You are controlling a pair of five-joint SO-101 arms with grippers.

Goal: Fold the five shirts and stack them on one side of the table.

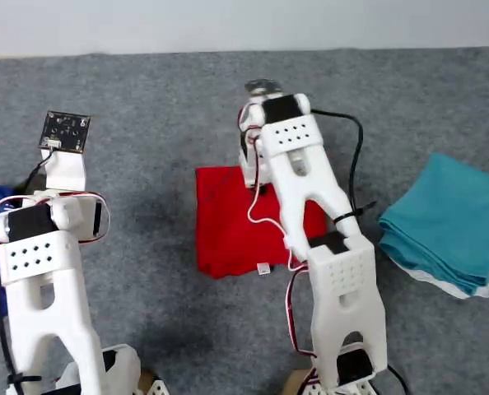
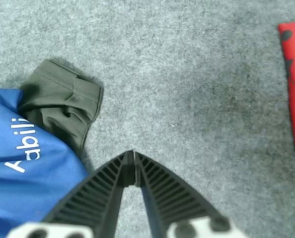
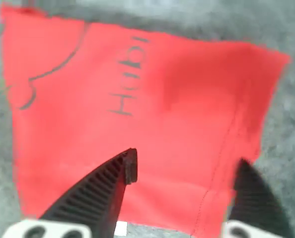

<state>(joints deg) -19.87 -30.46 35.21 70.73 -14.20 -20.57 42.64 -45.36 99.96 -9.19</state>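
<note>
My right tool [image 3: 187, 163] stands open, jaws wide apart, hovering over the folded red shirt [image 3: 137, 99]; that shirt lies flat near the middle of the grey bench [image 1: 146, 123], partly under the right arm [image 1: 310, 189]; my left tool [image 2: 134, 166] is closed on nothing, its tips pressed together above bare bench; near it lies a blue shirt [image 2: 28, 173] with a crumpled dark olive shirt [image 2: 63, 104] touching it, both at the left edge of the bench; on the far right side sits a folded teal shirt [image 1: 454, 218] stacked on a white shirt [image 1: 442, 284], well apart from the red shirt.
</note>
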